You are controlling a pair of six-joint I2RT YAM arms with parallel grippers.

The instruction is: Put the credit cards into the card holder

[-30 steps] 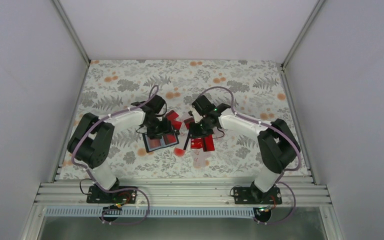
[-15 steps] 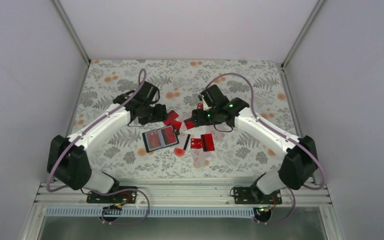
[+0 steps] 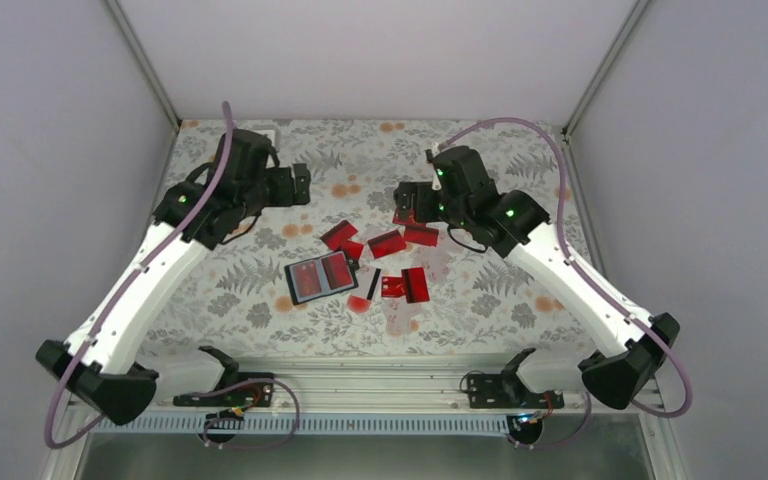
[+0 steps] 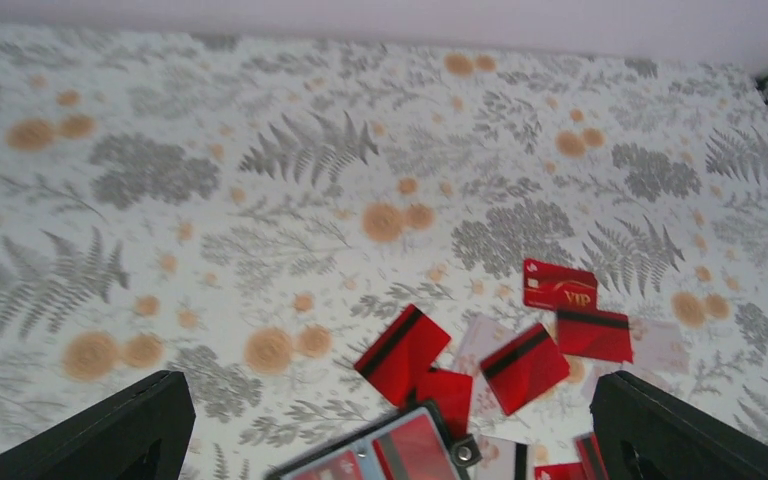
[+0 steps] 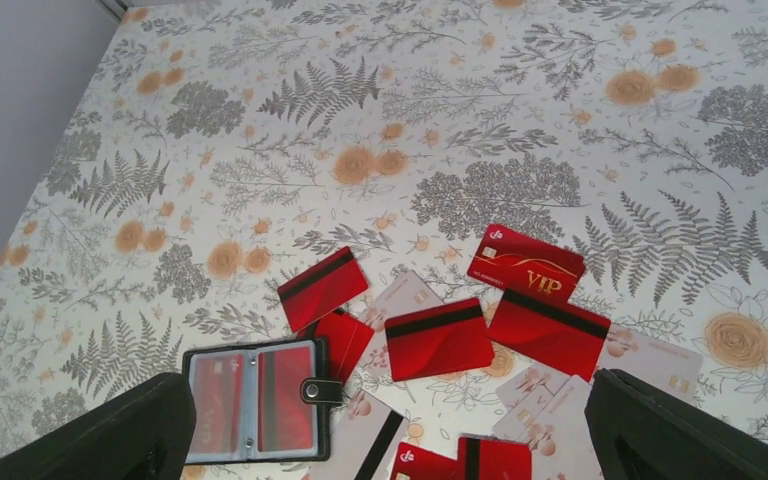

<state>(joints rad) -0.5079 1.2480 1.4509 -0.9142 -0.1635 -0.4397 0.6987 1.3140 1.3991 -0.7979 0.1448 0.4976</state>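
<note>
1. The card holder (image 3: 321,278) lies open and flat near the middle of the desk (image 3: 480,150). Its two clear pockets show red behind them; I cannot tell whether they are full.
2. The credit cards (image 3: 387,243) lie scattered loose just to its right. In the right wrist view one red card (image 5: 344,341) touches the holder's far right corner. A gold-lettered card (image 5: 525,264) sits farthest back, with black-striped ones crowded just in front of it.
3. Pale cards (image 5: 653,356) lie mixed among the red ones and partly beneath them.
4. The left claw (image 3: 300,186) and the right claw (image 3: 403,203) hang raised well above the desk, beyond the scatter. Both are spread wide and hold nothing.
5. Likely trouble from here:
   - The cards lie flat on the cloth, so a finger may skate over an edge rather than get under it.
   - The cards are crowded and some overlap, so a pinch could lift two cards or shove the neighbours away.
   - A pale card could be taken by mistake.
   - Nothing pins the holder, so pushing a card into a tight pocket may slide or flip it unless the other claw steadies it.
</note>
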